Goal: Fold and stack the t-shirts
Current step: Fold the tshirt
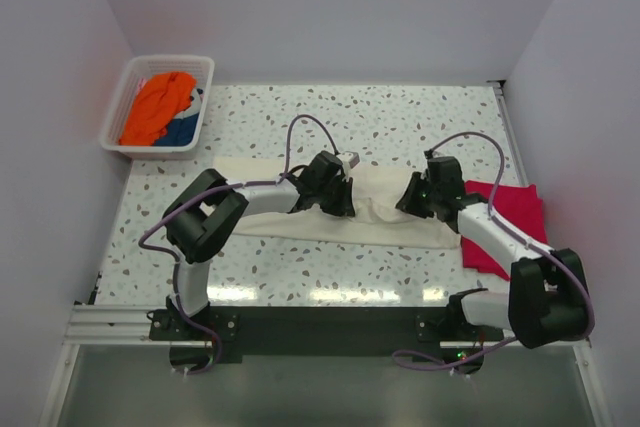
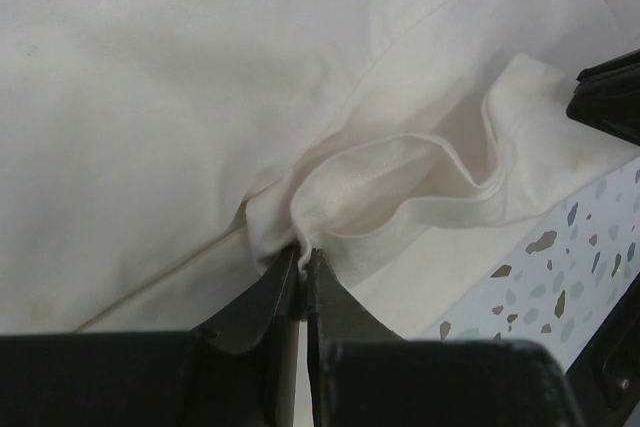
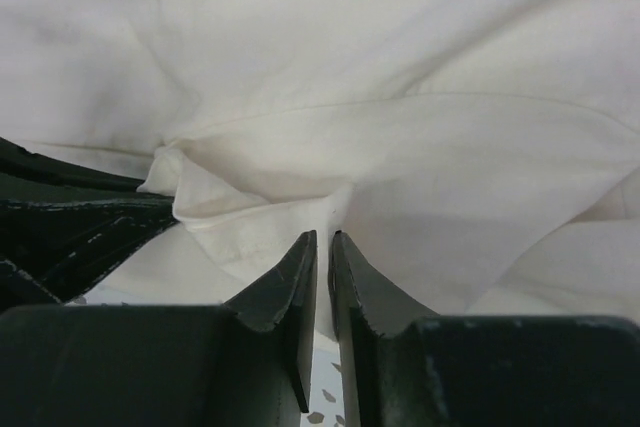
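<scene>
Speckled table: cream t-shirt spread mid-table, red shirt at its right. I read left gripper clamped on a hem fold. Right gripper is closing on the cloth.

Red shirt — partly under right arm

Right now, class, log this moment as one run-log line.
phase: folding | left jaws: shut on cream t-shirt | right jaws: closing on cream t-shirt | red t-shirt: far right | basket: orange garment, blue garment

Table lies bare at the back; basket fills far-left corner.
</scene>
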